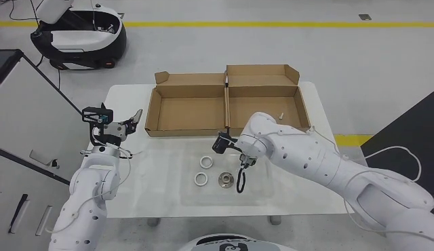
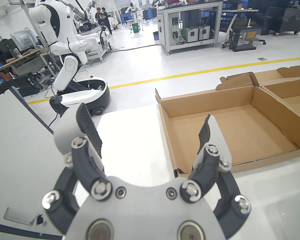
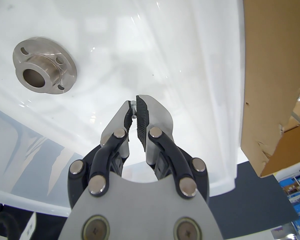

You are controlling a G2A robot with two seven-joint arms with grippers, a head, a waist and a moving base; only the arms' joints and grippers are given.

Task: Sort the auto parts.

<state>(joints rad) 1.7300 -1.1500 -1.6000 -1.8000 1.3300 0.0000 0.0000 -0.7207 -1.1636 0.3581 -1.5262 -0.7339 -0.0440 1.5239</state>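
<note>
Over the near table (image 1: 163, 176), a threaded bolt (image 3: 133, 111) is being pinched by the right gripper (image 3: 134, 102), the right-hand box (image 1: 258, 107) lying just to the far side.

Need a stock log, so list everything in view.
table: 1, white, under everything
cardboard boxes: 2, brown, open, side by side along the far edge
bolt: 1, silver, inside the box on the right arm's side
rings: 2, white, mid-table
flange: 1, silver, beside the nearer ring
screw: 1, silver, in the right claw
left claw: 1, black, open, beside the other box
right claw: 1, black, shut on the screw, by the flange
</note>
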